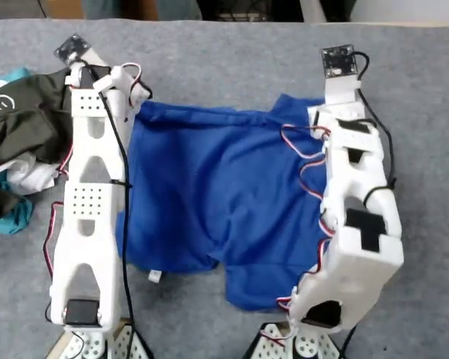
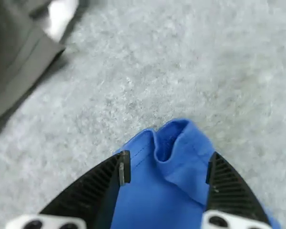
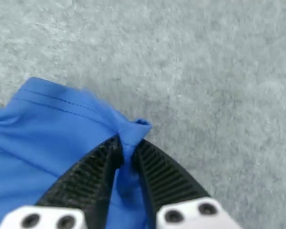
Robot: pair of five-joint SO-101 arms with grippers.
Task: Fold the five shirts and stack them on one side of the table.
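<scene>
Currently, the blue fabric shirt (image 1: 209, 194) lies spread on the grey felt tabletop (image 1: 232, 60) between both arms. The right hand (image 3: 126, 145) is clamped on the shirt's far right corner. The left hand (image 2: 167, 167) stands wide apart, straddling the far left corner. A heap of dark and white shirts (image 1: 19, 142) lies far left.
</scene>
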